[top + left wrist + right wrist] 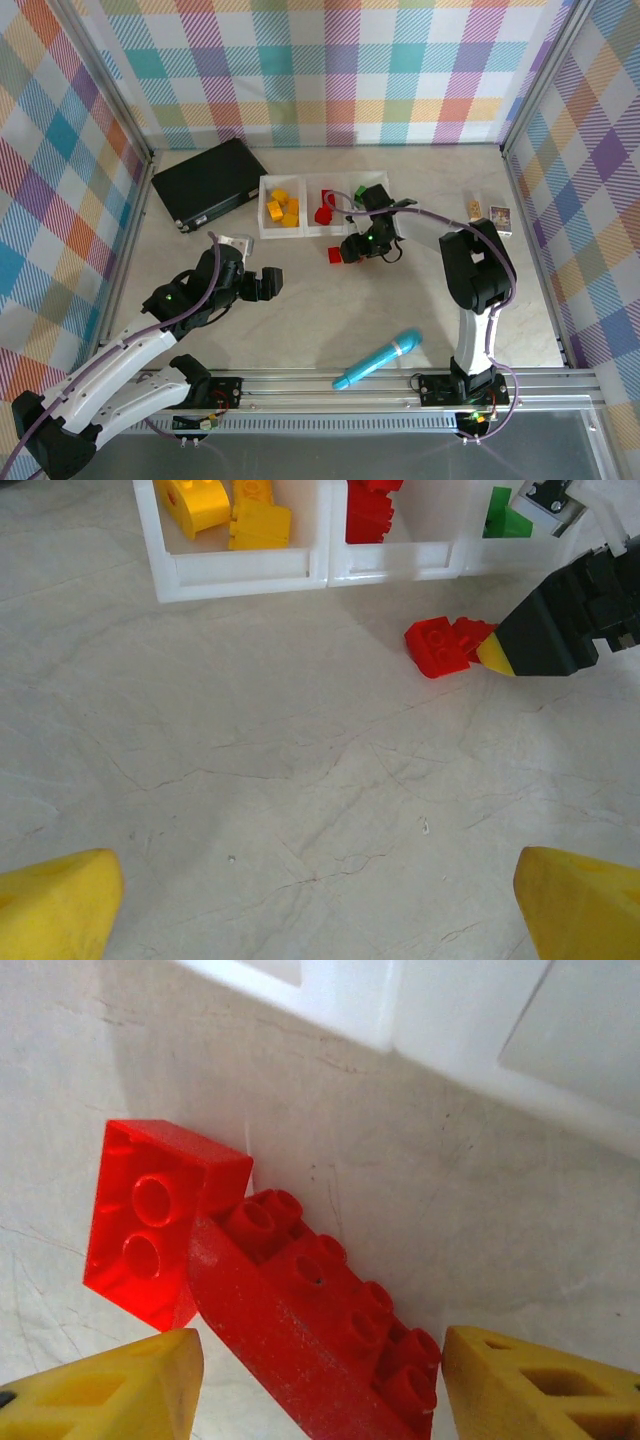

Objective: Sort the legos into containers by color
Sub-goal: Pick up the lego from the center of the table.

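White tray [290, 233] holds yellow bricks [283, 208] in its left compartment; two red bricks [335, 255] lie on the worktop [300, 330] just in front of it, under the right pincer [348, 250]; the left pincer [268, 284] hangs well apart. Left wrist: its tips gape wide, released, grasping nothing. Right wrist: yellow fingers [540, 1380] flank the longer red brick [310, 1310]; whether they clamp it cannot be told.
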Robot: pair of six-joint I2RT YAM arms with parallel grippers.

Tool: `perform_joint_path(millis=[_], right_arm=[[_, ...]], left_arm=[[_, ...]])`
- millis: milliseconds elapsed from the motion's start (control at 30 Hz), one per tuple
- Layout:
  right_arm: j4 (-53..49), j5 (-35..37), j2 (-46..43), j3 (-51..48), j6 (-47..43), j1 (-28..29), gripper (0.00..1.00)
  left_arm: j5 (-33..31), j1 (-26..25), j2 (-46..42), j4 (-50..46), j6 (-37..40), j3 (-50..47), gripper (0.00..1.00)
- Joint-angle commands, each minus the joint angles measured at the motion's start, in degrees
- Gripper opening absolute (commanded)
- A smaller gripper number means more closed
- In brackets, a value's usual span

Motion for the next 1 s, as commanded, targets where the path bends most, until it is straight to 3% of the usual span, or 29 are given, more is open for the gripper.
perform_joint_path(millis=[0,500,967], right_arm=[[-2.8,2.9,0.7,2.3,-2.0,0.9,0.62],[-6.1,9.1,4.9,7.0,-3.4,3.5,0.48],[-7.3,11.3,1.8,6.7,-2.8,5.7,0.24]], left_arm=[[-0.7,-0.3,0.6,-1.7,-1.0,-0.5,1.0],[-0.8,-0.4,1.2,-2.0,-1.0,-0.6,1.0],[-1.1,-0.4,0.4,-2.1,-1.3,-1.2,1.0]])
